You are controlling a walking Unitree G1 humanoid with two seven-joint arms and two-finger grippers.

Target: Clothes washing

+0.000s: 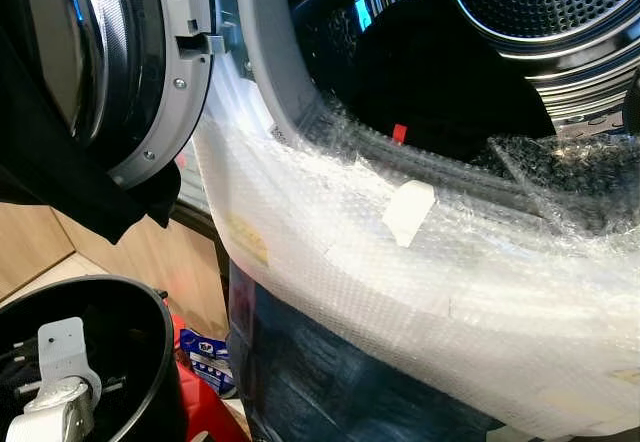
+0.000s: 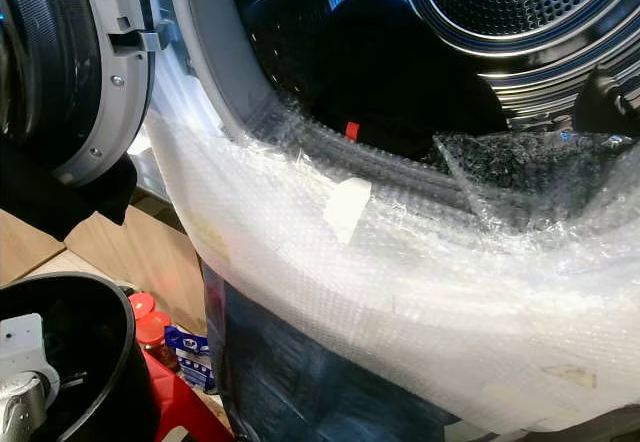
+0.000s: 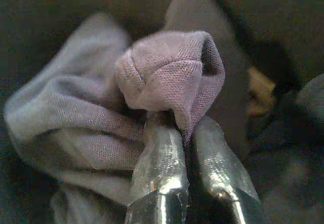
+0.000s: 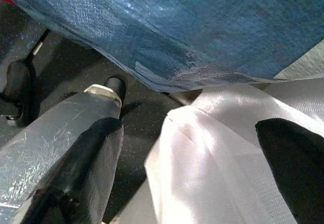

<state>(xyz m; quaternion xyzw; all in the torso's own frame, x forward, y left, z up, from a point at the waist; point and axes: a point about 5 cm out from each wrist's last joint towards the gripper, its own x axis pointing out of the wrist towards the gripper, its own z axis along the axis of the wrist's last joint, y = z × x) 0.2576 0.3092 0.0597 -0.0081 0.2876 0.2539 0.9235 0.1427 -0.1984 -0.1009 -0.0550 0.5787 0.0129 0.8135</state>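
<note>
The washing machine's drum stands open with dark clothes lying inside, one showing a small red tag. Its round door is swung out to the left, and a black garment hangs over it. My left arm's wrist reaches down into a black basket at the lower left. In the left wrist view my left gripper is shut on a bunched lavender cloth. My right gripper is open, low beside white fabric and blue sheeting.
Bubble wrap covers the machine's front rim, with a white tape patch on it. Blue sheeting wraps the machine's lower front. Red-capped bottles and a blue packet sit between basket and machine. Wood panelling lies behind.
</note>
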